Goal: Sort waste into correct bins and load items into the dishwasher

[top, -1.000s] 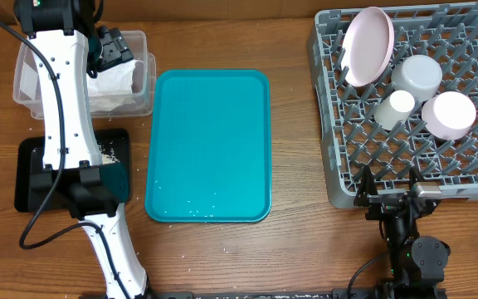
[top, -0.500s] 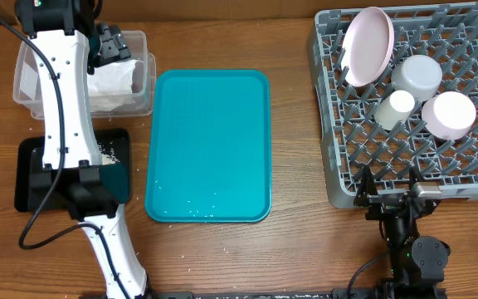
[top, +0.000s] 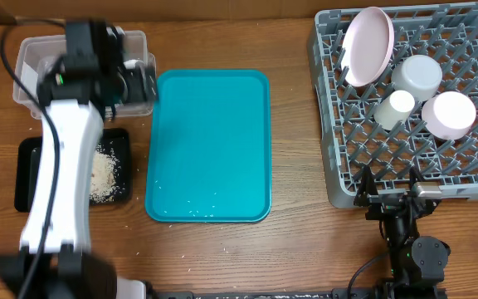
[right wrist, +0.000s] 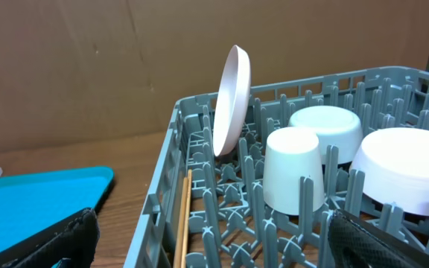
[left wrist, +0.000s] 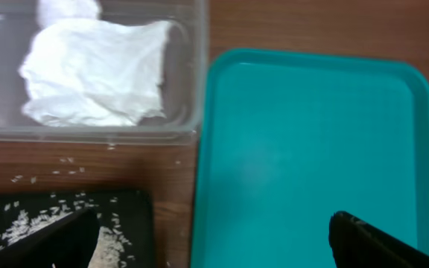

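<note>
**Sorting stage, late.** Napkins (left wrist: pixel 95 71) lie in the clear tub (left wrist: pixel 196 89), rice (top: pixel 102 170) lies in the black tray (top: pixel 23 170), and four dishes (top: pixel 420 76) stand in the rack (top: pixel 471 174). Since a second ago the left gripper (left wrist: pixel 213 219) has shifted toward the teal tray. It now hangs between the tub and the teal tray (top: pixel 210 141), jaws spread, empty. The right gripper (right wrist: pixel 214 231) is also spread and empty, at the rack's near edge. Sorting appears nearly complete; a few grains remain on the table by the black tray.

No legible txt or labels in any view.
</note>
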`<state>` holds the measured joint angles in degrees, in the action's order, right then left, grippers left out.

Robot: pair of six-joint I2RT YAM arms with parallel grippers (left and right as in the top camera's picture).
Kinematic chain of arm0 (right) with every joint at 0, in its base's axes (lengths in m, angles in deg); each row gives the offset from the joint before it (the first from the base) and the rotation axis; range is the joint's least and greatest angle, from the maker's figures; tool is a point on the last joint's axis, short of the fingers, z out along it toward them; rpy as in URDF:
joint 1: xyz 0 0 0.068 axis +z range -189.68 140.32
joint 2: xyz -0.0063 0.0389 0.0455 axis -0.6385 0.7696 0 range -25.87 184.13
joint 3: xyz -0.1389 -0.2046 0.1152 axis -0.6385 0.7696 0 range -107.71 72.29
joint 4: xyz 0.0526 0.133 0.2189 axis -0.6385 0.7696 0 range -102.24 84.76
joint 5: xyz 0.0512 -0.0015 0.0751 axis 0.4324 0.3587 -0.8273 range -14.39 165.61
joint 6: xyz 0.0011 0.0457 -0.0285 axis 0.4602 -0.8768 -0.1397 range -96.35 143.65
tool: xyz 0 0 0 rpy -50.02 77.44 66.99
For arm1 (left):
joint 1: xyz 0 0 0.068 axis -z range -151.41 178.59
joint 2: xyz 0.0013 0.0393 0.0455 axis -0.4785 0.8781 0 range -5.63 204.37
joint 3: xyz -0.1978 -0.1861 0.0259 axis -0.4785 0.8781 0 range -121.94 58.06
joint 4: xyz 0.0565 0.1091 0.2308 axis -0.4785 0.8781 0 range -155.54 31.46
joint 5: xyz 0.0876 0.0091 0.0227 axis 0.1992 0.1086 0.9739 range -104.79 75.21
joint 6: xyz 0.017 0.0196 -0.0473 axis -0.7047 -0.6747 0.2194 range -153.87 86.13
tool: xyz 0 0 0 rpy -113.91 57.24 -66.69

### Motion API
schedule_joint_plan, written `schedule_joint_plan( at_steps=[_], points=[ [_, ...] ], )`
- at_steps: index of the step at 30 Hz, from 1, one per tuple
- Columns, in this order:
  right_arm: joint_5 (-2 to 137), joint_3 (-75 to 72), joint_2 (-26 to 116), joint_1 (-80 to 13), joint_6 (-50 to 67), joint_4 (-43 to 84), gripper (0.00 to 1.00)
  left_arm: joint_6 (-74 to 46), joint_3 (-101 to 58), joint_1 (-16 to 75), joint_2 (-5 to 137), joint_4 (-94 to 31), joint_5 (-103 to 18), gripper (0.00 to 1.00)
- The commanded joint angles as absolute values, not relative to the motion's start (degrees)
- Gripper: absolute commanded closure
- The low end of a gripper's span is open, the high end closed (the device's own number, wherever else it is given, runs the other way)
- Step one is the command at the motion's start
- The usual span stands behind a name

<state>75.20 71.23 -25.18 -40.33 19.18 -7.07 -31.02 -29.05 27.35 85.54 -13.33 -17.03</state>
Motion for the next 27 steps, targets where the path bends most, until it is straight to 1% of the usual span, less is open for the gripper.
schedule_joint_plan(
  at_steps=[1, 5, 9, 12, 22, 27],
  points=[
    [75.55, 71.82, -25.71, -40.02, 19.40, -7.38, 0.00, -36.51, -17.40, 28.69, 76.82, -16.15, -20.57, 0.00],
    [75.55, 71.82, -25.71, -40.02, 19.40, -7.38, 0.00, -36.46, -6.72, 28.71, 68.01, -18.14, -20.79, 0.00],
    [75.55, 71.82, -25.71, -40.02, 19.40, -7.38, 0.00, -36.48, 0.87, 28.62, 60.23, -18.03, -20.13, 0.00],
    [75.55, 71.82, -25.71, -40.02, 19.40, -7.40, 0.00, -36.51, 6.35, 28.62, 55.03, -20.61, -20.13, 0.00],
    [75.55, 71.82, -25.71, -40.02, 19.40, -7.38, 0.00, -36.44, 32.30, 28.62, 40.80, -46.44, -23.67, 0.00],
    [75.55, 71.82, -25.71, -40.02, 19.40, -7.38, 0.00, -33.64, 41.24, 28.62, 31.69, -51.01, -23.83, 0.00]
  ],
)
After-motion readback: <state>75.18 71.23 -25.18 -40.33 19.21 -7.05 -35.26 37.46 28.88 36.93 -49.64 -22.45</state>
